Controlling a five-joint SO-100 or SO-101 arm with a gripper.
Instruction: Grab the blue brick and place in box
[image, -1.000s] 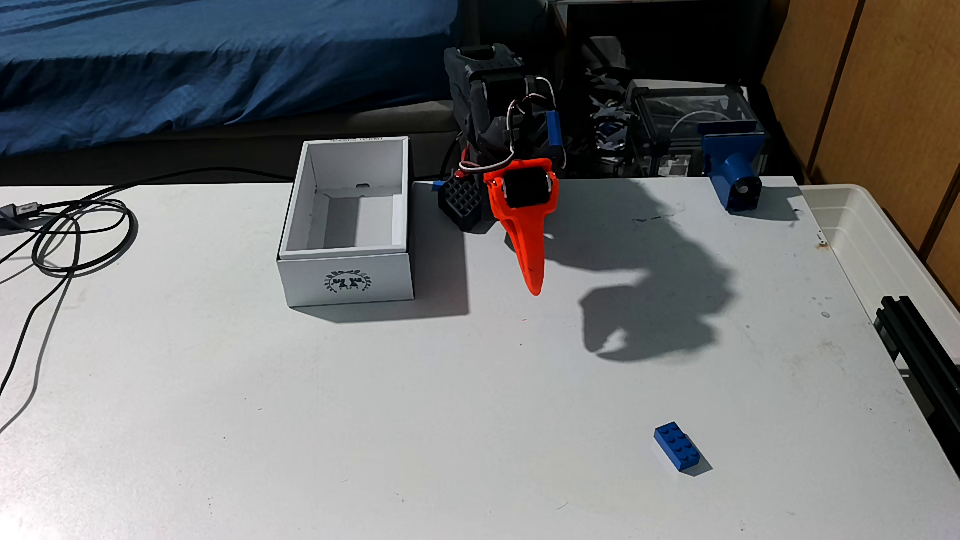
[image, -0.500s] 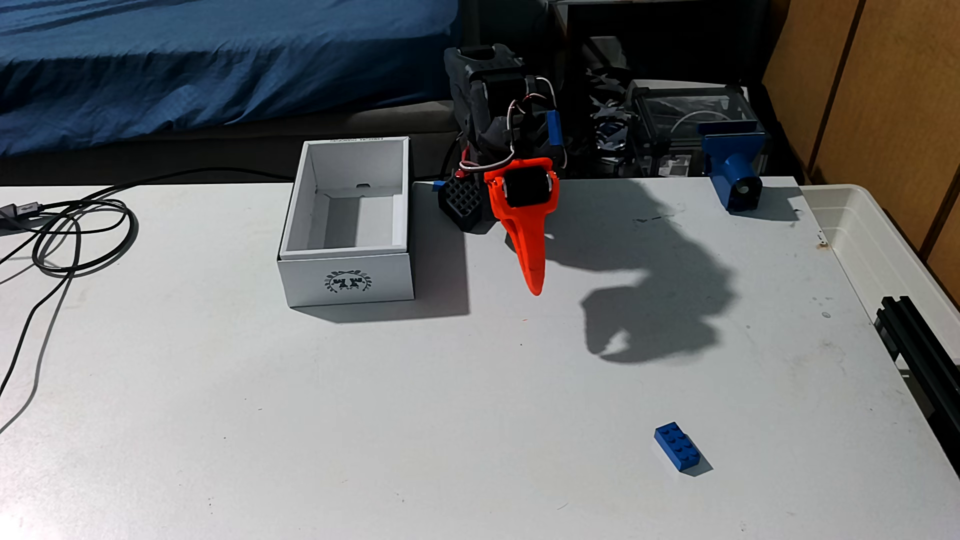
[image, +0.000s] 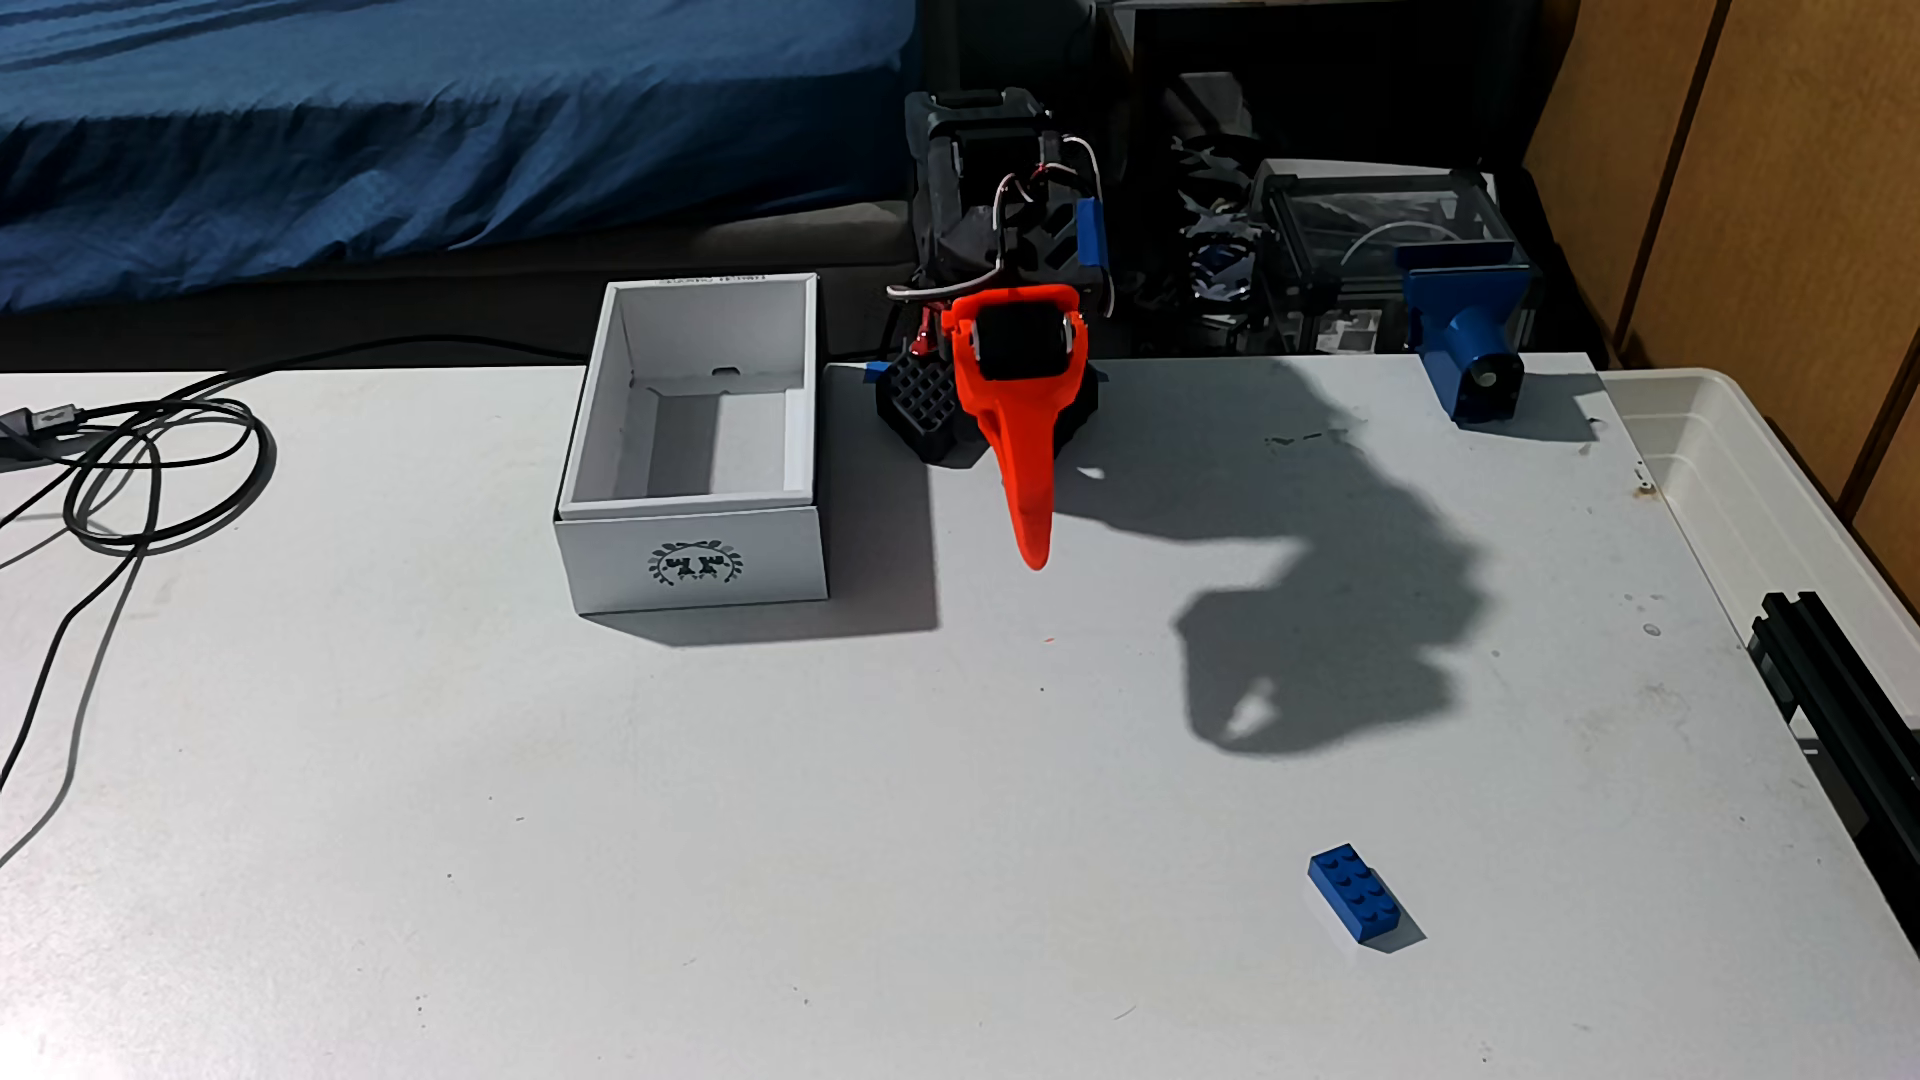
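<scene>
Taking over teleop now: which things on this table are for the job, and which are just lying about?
Job: blue brick; box; gripper.
Lying about: black cables; blue cylindrical mount; plastic tub.

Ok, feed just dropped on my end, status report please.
Gripper in the air beside the box, holding nothing, jaws unclear. Blue brick flat on table, near right, untouched. Path between them open.
</scene>
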